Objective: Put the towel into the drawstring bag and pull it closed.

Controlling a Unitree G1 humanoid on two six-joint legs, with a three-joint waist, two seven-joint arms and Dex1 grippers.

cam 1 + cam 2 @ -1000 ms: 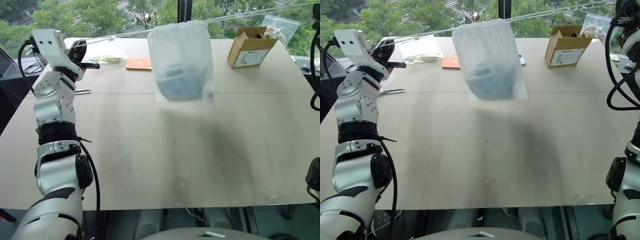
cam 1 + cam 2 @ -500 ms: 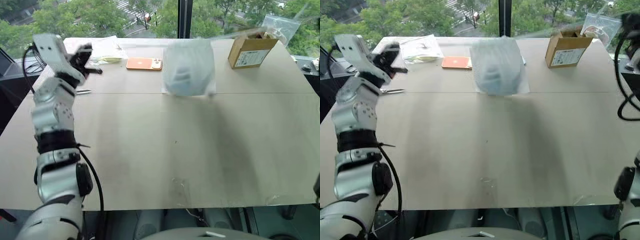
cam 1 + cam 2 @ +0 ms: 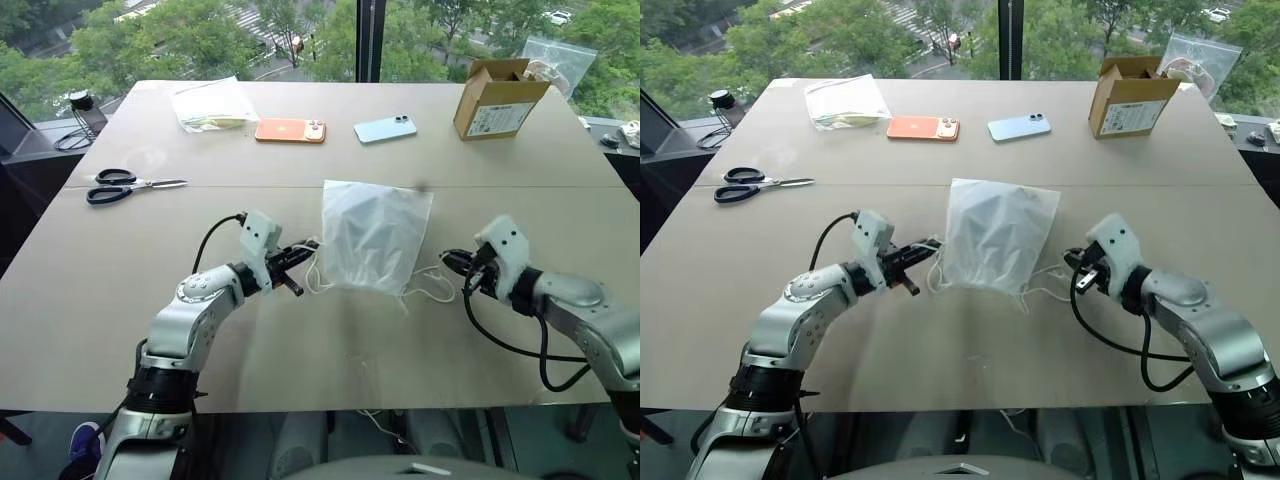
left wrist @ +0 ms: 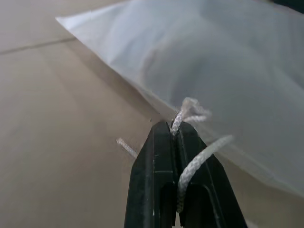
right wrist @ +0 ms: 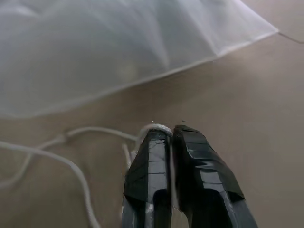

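Drawstring bag [image 3: 372, 235] lies flat mid-table, between both grippers, mouth end toward near edge. Towel not distinguishable through fabric. Left gripper [image 4: 175, 127]: fingers pinched on white cord [image 4: 190, 173] just beside bag's near left corner. Right gripper [image 5: 169, 132]: fingers pressed together, cord loop caught at tips; slack cord [image 3: 428, 287] trails on table [image 3: 250, 330] to bag. Near edge and right side zone bare. Left side: scissors. Far edge: plastic bag with papers [image 3: 212, 104], orange phone [image 3: 290, 130], blue phone [image 3: 385, 128], cardboard box [image 3: 495, 98].
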